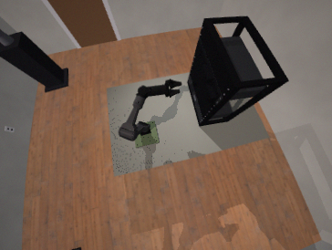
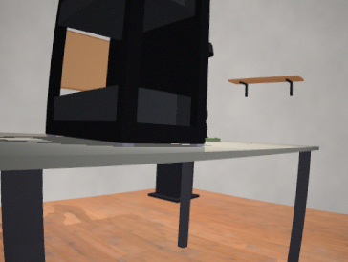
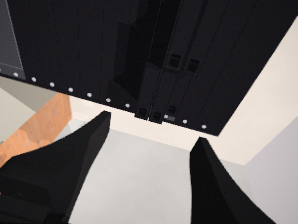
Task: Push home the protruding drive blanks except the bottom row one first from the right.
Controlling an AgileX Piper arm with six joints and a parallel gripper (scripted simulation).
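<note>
The black open-frame rack (image 1: 234, 68) stands on the grey table top at the right, and it fills the left of the exterior view (image 2: 129, 72). My gripper (image 1: 174, 86) is open and empty, stretched out level toward the rack's front face, with a small gap to it. In the wrist view my two open fingers frame the dark chassis front. Narrow drive blanks (image 3: 165, 75) with small square latches show there. Their depth is too dark to tell apart. A small dark bit juts from the rack's right edge.
My arm's base sits on a green plate (image 1: 147, 134) left of the rack. A black post with a beam (image 1: 32, 59) stands at the far left. A wooden wall shelf (image 2: 265, 80) hangs behind. The table edge runs close under the rack (image 2: 158, 153).
</note>
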